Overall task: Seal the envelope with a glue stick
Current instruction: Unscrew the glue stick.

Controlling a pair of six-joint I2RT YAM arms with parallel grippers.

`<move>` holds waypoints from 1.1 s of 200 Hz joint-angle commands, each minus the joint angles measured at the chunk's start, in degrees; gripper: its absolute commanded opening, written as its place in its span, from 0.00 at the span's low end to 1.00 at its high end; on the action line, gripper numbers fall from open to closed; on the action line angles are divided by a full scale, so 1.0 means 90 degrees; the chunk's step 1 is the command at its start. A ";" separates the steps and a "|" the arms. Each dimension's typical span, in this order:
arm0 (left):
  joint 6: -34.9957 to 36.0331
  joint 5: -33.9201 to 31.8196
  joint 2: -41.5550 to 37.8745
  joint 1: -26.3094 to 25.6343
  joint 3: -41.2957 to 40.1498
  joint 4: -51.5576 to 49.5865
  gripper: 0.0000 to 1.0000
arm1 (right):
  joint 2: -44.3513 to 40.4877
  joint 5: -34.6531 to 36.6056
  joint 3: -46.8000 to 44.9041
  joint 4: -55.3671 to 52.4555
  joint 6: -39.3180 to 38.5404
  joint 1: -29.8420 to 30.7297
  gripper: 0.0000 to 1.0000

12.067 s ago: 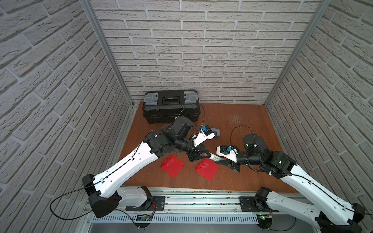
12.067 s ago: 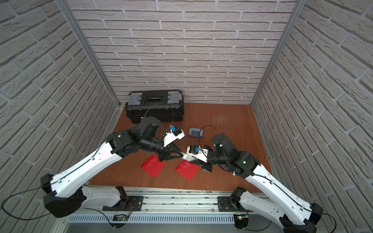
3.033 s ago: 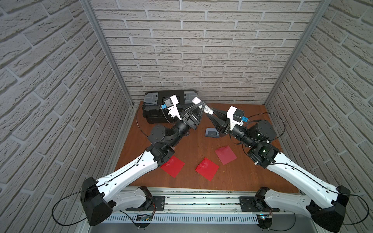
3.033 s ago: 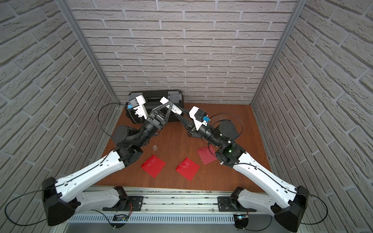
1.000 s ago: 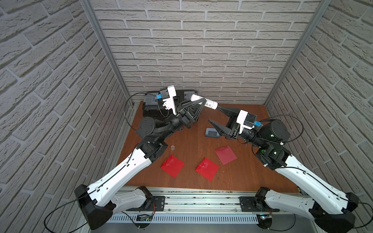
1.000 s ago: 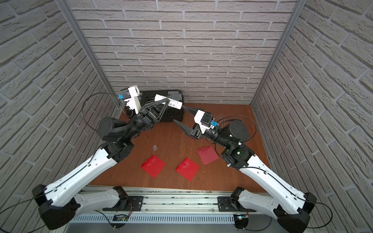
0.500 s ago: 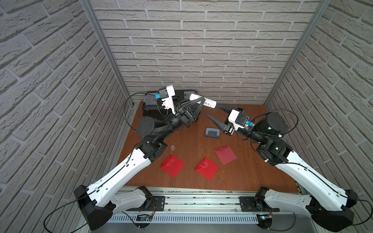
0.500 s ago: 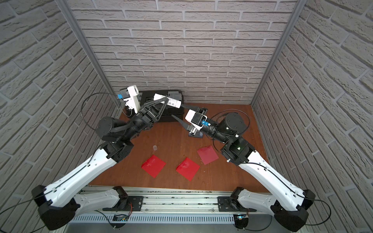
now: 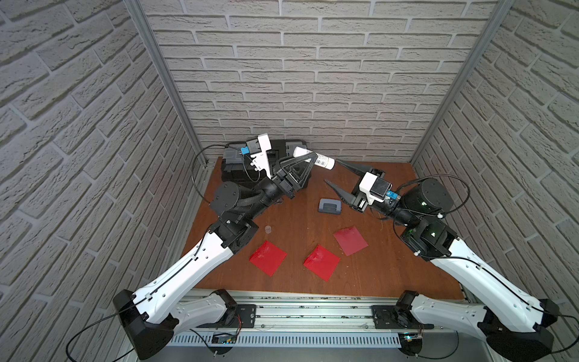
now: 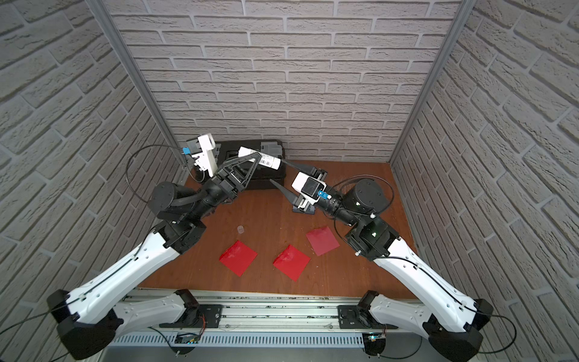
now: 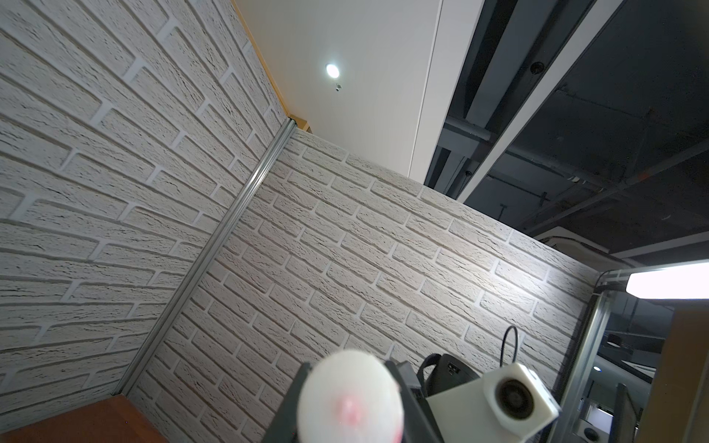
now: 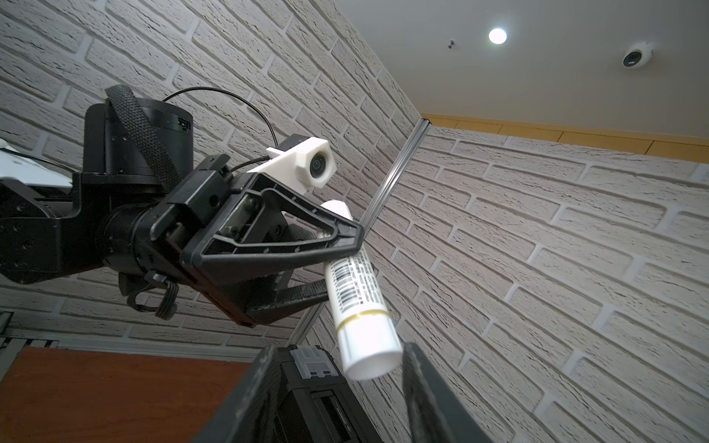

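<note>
Above brown wooden desk (image 9: 297, 219): hold small white cylindrical glue stick (image 9: 324, 162) firm in pinching left tool (image 9: 306, 156); close spread right tool (image 9: 331, 170) squarely on free end, then twist.

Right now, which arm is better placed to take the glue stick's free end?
The right: the right gripper stands open at the free end of the glue stick, while the left gripper is busy clamping its middle.

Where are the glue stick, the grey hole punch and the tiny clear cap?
glue stick (image 9: 324, 162): in a top view, on its printed label.
hole punch (image 9: 329, 206): in a top view, on the middle of its grey top.
clear cap (image 9: 268, 229): in a top view, on its see-through side.
</note>
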 commanded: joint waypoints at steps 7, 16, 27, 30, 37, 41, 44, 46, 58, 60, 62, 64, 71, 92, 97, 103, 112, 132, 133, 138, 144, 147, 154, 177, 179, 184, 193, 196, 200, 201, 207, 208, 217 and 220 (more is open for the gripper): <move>-0.0062 0.0129 -0.0030 0.0027 0.0052 0.0253 0.00 | 0.0194 -0.0136 0.0362 0.0014 -0.0068 0.0009 0.52; -0.0060 0.0147 -0.0016 0.0027 0.0068 0.0234 0.00 | 0.0253 -0.0141 0.0413 -0.0029 -0.0067 0.0009 0.51; -0.0057 0.0147 -0.0020 0.0022 0.0077 0.0219 0.00 | 0.0289 -0.0155 0.0434 -0.0038 -0.0092 0.0013 0.49; -0.0055 0.0151 -0.0024 0.0025 0.0084 0.0215 0.00 | 0.0293 -0.0150 0.0440 -0.0038 -0.0094 0.0018 0.49; -0.0057 0.0156 -0.0026 0.0025 0.0083 0.0214 0.00 | 0.0317 -0.0142 0.0454 -0.0033 -0.0101 0.0017 0.48; -0.0062 0.0158 -0.0025 0.0033 0.0078 0.0214 0.00 | 0.0325 -0.0139 0.0463 -0.0030 -0.0108 0.0010 0.48; -0.0063 0.0152 -0.0025 0.0029 0.0081 0.0209 0.00 | 0.0330 -0.0149 0.0466 -0.0026 -0.0112 0.0009 0.47; -0.0064 0.0156 -0.0027 0.0030 0.0079 0.0201 0.00 | 0.0325 -0.0149 0.0477 -0.0030 -0.0109 0.0009 0.47; -0.0072 0.0158 -0.0034 0.0037 0.0085 0.0185 0.00 | 0.0369 -0.0181 0.0516 -0.0012 -0.0120 0.0009 0.46; -0.0074 0.0158 -0.0039 0.0037 0.0085 0.0185 0.00 | 0.0376 -0.0177 0.0526 -0.0019 -0.0121 0.0011 0.46; -0.0082 0.0158 -0.0043 0.0042 0.0090 0.0185 0.00 | 0.0383 -0.0181 0.0531 -0.0021 -0.0121 0.0012 0.45; -0.0086 0.0163 -0.0037 0.0038 0.0094 0.0178 0.00 | 0.0389 -0.0191 0.0539 -0.0016 -0.0113 0.0009 0.45; -0.0084 0.0165 -0.0035 0.0042 0.0090 0.0157 0.00 | 0.0403 -0.0200 0.0559 -0.0006 -0.0105 0.0011 0.44; -0.0098 0.0158 -0.0037 0.0047 0.0091 0.0126 0.00 | 0.0458 -0.0248 0.0608 0.0028 -0.0093 0.0009 0.36; -0.0100 0.0158 -0.0025 0.0047 0.0102 0.0126 0.00 | 0.0460 -0.0264 0.0616 0.0028 -0.0076 0.0009 0.33; -0.0112 0.0151 -0.0026 0.0065 0.0101 0.0121 0.00 | 0.0462 -0.0277 0.0625 0.0039 -0.0052 0.0011 0.30; -0.0127 0.0134 -0.0030 0.0066 0.0100 0.0117 0.00 | 0.0474 -0.0284 0.0630 0.0062 -0.0019 0.0011 0.24; -0.0151 0.0099 -0.0015 0.0066 0.0103 0.0112 0.15 | 0.0477 -0.0239 0.0595 0.0155 0.0183 0.0018 0.13; -0.0152 0.0099 -0.0010 0.0066 0.0104 0.0114 0.16 | 0.0473 -0.0232 0.0593 0.0169 0.0196 0.0018 0.13; -0.0157 0.0098 -0.0003 0.0064 0.0102 0.0129 0.20 | 0.0475 -0.0202 0.0573 0.0242 0.0301 0.0028 0.10; -0.0137 0.0099 0.0021 0.0055 0.0112 0.0144 0.25 | 0.0463 -0.0149 0.0523 0.0350 0.0421 0.0031 0.06; -0.0141 0.0099 0.0029 0.0053 0.0109 0.0146 0.27 | 0.0463 -0.0131 0.0499 0.0417 0.0489 0.0033 0.05; -0.0136 0.0092 0.0057 0.0052 0.0106 0.0153 0.30 | 0.0462 -0.0046 0.0430 0.0595 0.0632 0.0050 0.03; -0.0070 -0.0005 0.0141 -0.0030 0.0097 0.0190 0.34 | 0.0448 0.0203 0.0185 0.1194 0.1050 0.0124 0.03; -0.0061 -0.0020 0.0158 -0.0036 0.0090 0.0193 0.34 | 0.0457 0.0224 0.0182 0.1223 0.1073 0.0130 0.03; -0.0039 -0.0049 0.0175 -0.0057 0.0090 0.0202 0.35 | 0.0464 0.0283 0.0155 0.1282 0.1109 0.0167 0.03; 0.0017 -0.0081 0.0213 -0.0107 0.0090 0.0235 0.38 | 0.0496 0.0404 0.0140 0.1341 0.1142 0.0220 0.03; 0.0037 -0.0087 0.0214 -0.0114 0.0081 0.0255 0.38 | 0.0497 0.0445 0.0134 0.1353 0.1149 0.0232 0.03; 0.0068 -0.0103 0.0233 -0.0126 0.0068 0.0292 0.39 | 0.0515 0.0497 0.0130 0.1371 0.1157 0.0263 0.03; 0.0075 -0.0104 0.0231 -0.0128 0.0067 0.0302 0.39 | 0.0512 0.0517 0.0126 0.1373 0.1161 0.0268 0.03; 0.0105 -0.0107 0.0265 -0.0148 0.0071 0.0353 0.39 | 0.0532 0.0608 0.0115 0.1406 0.1180 0.0301 0.03; 0.0113 -0.0111 0.0271 -0.0153 0.0073 0.0357 0.39 | 0.0535 0.0632 0.0114 0.1415 0.1177 0.0301 0.03; 0.0154 -0.0142 0.0294 -0.0178 0.0061 0.0408 0.39 | 0.0552 0.0750 0.0083 0.1493 0.1202 0.0348 0.03; 0.0164 -0.0153 0.0302 -0.0191 0.0055 0.0423 0.39 | 0.0558 0.0769 0.0071 0.1513 0.1206 0.0371 0.03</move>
